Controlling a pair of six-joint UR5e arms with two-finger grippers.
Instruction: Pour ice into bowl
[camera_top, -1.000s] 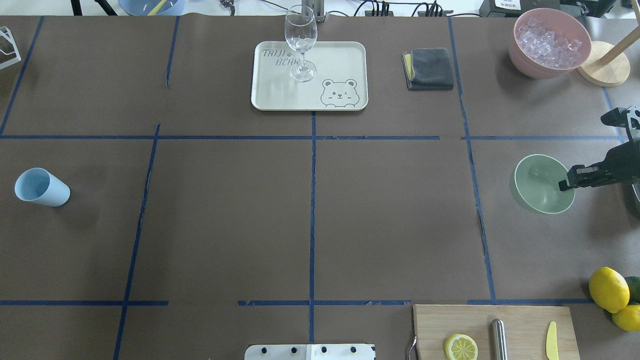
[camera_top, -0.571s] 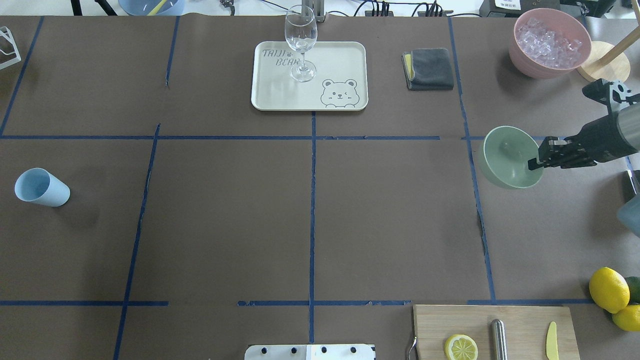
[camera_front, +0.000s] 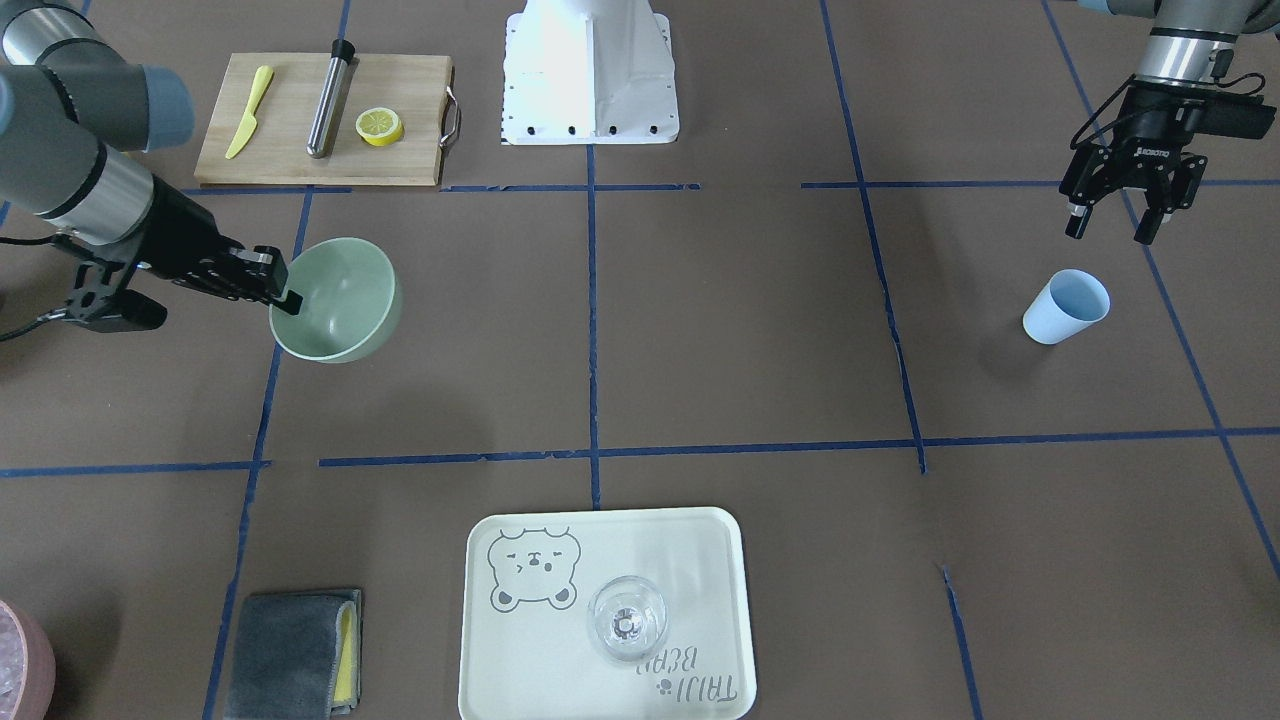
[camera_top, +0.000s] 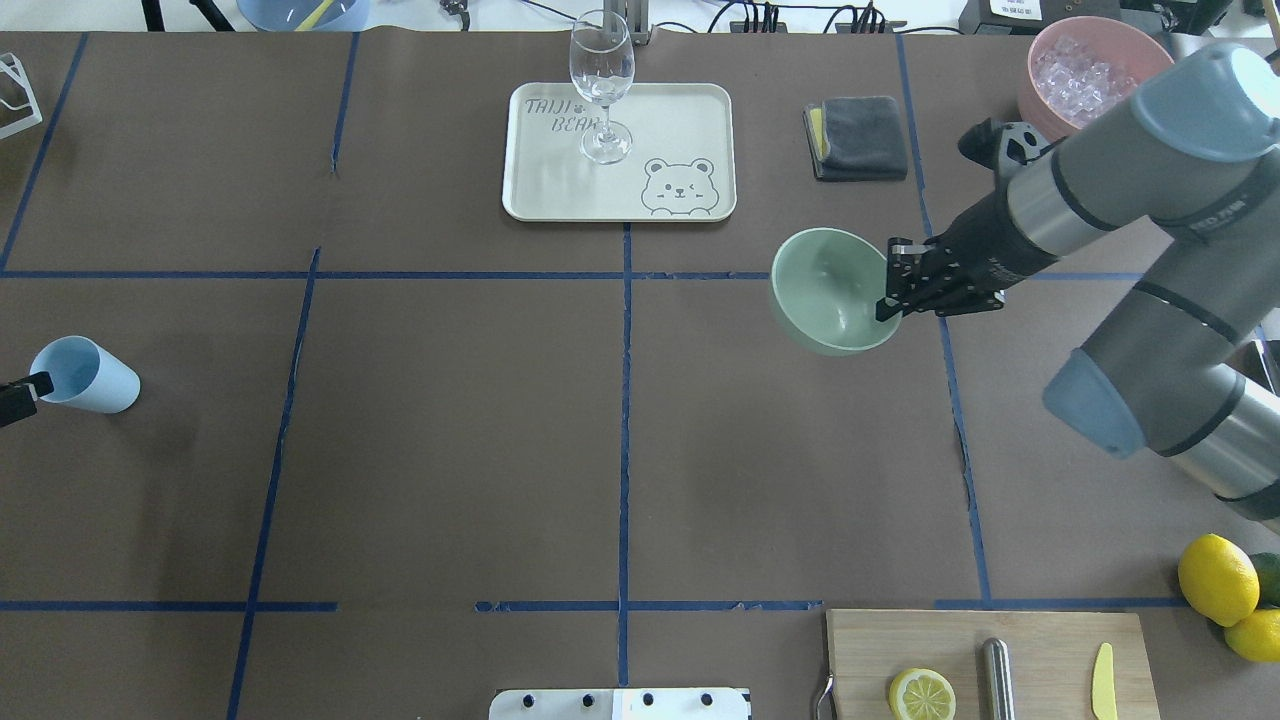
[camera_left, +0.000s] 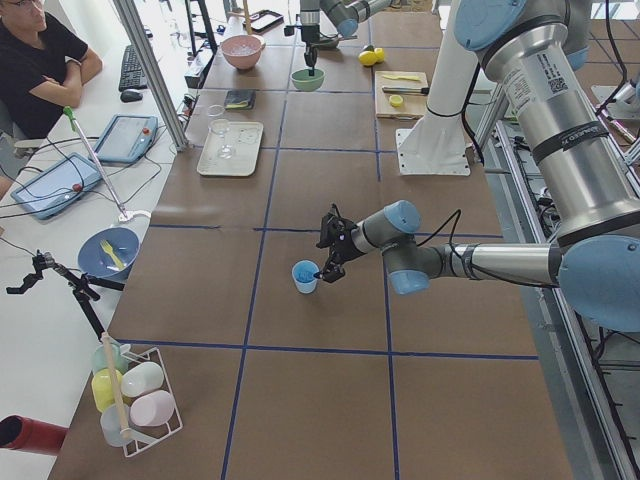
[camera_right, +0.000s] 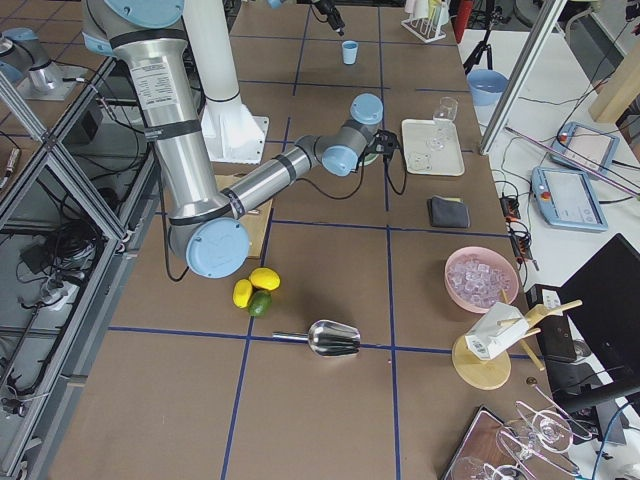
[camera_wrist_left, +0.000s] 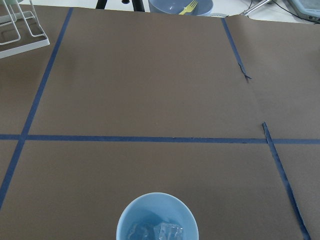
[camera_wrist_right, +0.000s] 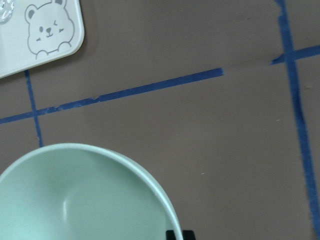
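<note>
seen from overhead, right claw (camera_top: 888, 300) pinches the bowl (camera_top: 825, 290) by its 3 o'clock rim, probably to bring it closer; left claw (camera_front: 1107, 232) gapes beside the cup (camera_front: 1065, 307) of ice (camera_wrist_left: 160, 231), ready to grasp.

Seen from overhead, we find the tray (camera_top: 690, 120) at the far middle of the tabletop (camera_top: 450, 450), the glass (camera_top: 601, 85) standing on it. Right of it lies the cloth (camera_top: 858, 137), then the tub (camera_top: 1032, 95). The bowl (camera_top: 825, 290) is right of centre (the right end effector (camera_top: 893, 292) clamps its right rim). Far left stands the cup (camera_top: 82, 374), ice (camera_wrist_left: 155, 231) inside. The cutting board (camera_top: 1050, 640) lies at the near right.
</note>
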